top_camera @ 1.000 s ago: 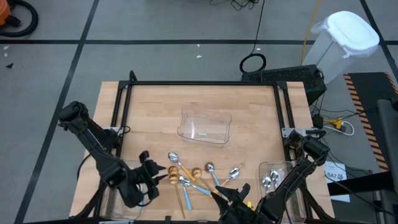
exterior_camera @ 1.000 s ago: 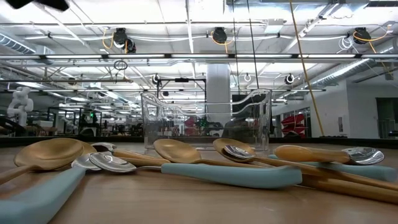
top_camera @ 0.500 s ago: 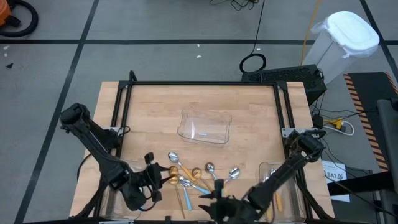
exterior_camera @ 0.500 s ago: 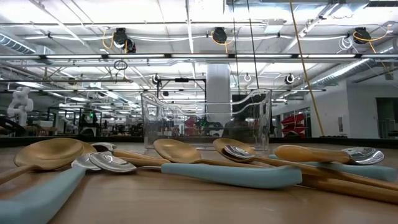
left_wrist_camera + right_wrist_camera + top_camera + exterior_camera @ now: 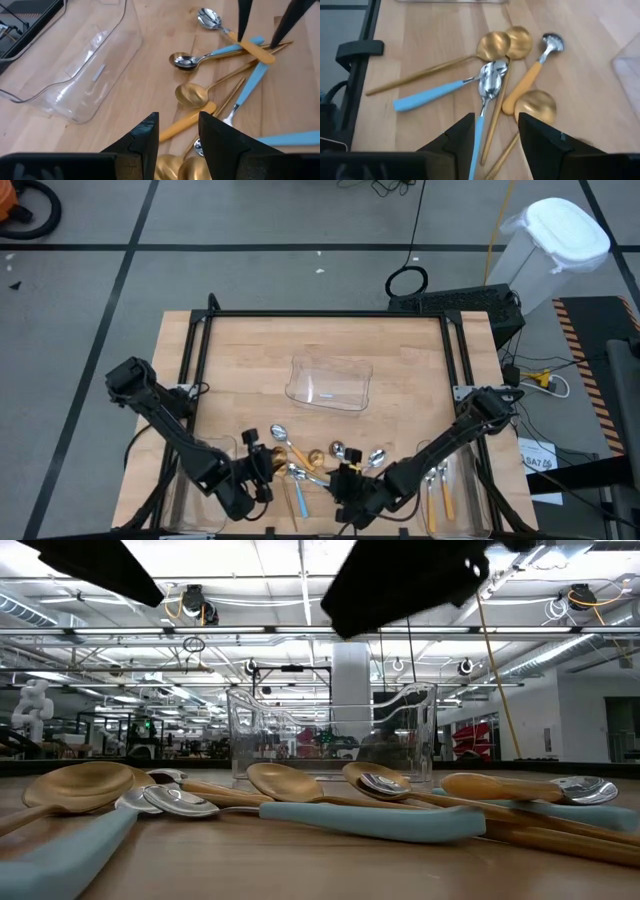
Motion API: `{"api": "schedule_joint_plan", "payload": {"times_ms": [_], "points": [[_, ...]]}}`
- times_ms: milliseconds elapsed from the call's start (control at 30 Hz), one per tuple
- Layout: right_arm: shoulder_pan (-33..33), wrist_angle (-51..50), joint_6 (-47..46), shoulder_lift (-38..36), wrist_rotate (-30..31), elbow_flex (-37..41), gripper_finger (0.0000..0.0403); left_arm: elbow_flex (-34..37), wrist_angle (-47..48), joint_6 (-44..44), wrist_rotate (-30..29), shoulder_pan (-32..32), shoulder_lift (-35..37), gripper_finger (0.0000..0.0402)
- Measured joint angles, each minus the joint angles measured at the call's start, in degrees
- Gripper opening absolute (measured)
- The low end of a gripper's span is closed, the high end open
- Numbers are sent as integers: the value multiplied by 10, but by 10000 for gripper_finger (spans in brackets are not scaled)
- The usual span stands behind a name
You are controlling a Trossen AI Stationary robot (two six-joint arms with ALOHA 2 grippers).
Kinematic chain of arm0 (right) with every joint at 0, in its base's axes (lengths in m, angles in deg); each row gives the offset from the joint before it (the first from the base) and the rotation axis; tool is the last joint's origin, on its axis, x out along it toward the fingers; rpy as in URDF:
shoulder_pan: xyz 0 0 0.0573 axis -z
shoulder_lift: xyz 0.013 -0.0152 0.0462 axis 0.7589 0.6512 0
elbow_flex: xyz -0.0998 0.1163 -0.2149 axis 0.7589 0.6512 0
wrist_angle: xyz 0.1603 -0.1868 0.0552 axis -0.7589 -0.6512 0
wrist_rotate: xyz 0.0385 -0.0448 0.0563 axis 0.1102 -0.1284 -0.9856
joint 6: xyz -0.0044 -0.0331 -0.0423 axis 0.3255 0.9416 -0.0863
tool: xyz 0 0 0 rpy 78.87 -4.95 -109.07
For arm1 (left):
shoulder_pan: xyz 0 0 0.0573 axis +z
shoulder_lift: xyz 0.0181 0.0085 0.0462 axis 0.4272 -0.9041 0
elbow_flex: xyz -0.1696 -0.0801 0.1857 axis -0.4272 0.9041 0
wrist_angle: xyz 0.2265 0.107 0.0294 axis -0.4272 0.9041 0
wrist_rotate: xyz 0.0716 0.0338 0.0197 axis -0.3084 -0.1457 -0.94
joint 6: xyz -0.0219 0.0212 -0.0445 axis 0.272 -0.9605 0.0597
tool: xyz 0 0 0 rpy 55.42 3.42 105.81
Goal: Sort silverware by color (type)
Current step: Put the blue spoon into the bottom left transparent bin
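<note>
Both grippers hover over the spoon pile at the table's near edge, the left gripper (image 5: 262,467) with a narrow empty gap, the right gripper (image 5: 345,483) parted and holding nothing. From the right wrist we count three gold spoons (image 5: 492,46), two blue-handled spoons (image 5: 432,94) and one orange-handled spoon (image 5: 527,80). Only the high view shows us more spoons in the right tray (image 5: 470,472), while the clear tray (image 5: 329,384) sits mid-table
</note>
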Motion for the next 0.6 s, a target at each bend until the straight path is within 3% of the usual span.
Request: {"api": "schedule_joint_plan", "payload": {"times_ms": [300,600], "points": [[27,40,-41,7,-99,36,148,0,-26,-11,1,8,0,138],[37,74,12,53,-161,37,148,0,-30,-16,1,13,0,138]]}}
